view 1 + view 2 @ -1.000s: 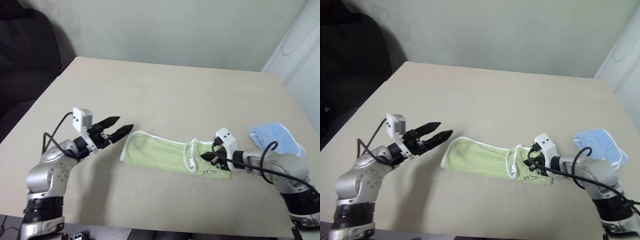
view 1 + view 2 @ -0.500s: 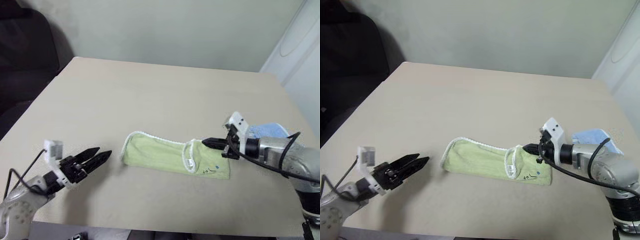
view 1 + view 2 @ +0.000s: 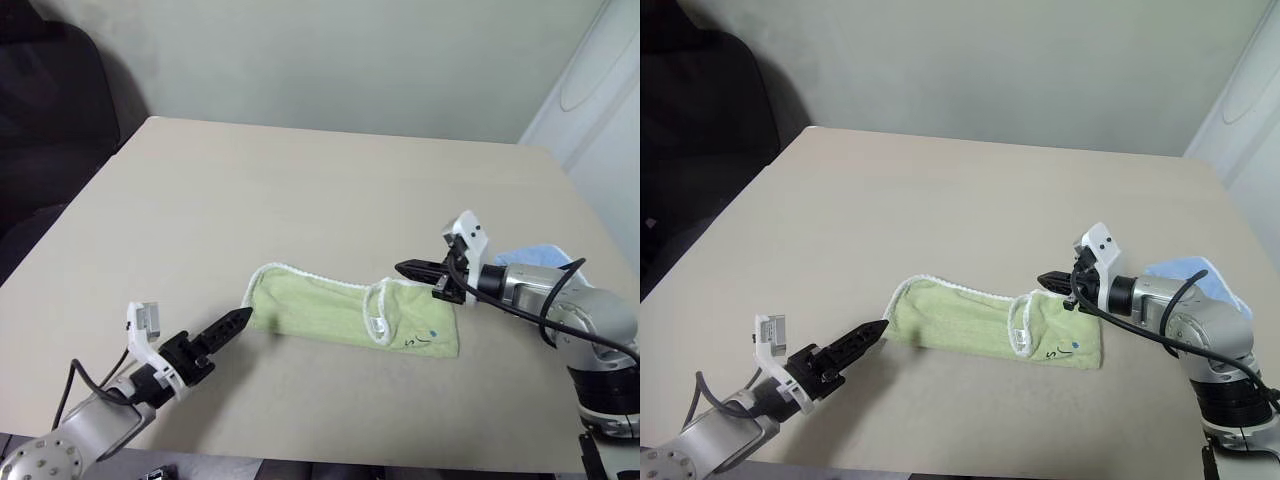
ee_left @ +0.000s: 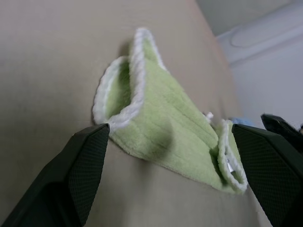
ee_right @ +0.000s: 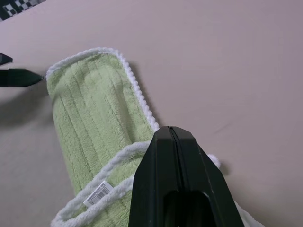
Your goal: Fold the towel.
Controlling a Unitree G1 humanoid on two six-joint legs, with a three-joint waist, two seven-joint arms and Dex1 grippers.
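Note:
The light green towel [image 3: 330, 312] lies as a folded strip across the near middle of the beige table [image 3: 300, 180]. Its white-edged right end is doubled over, with a small tag [image 5: 97, 193] showing. My left gripper [image 3: 238, 320] sits low at the towel's left end, pointing at it; its fingers [image 4: 80, 175] stand open, with the towel's left end [image 4: 161, 127] seen between them and nothing held. My right gripper [image 3: 405, 268] hovers shut just above the towel's folded right end, holding nothing.
A light blue cloth [image 3: 1200, 272] lies on the table at the right, partly behind my right arm. A dark chair [image 3: 50, 90] stands off the table's far left corner. A white panel [image 3: 600, 100] rises at the right.
My left gripper has pulled back from beside the towel's left end toward the near edge, sunk and rolled. My right gripper has lifted off the towel's right end.

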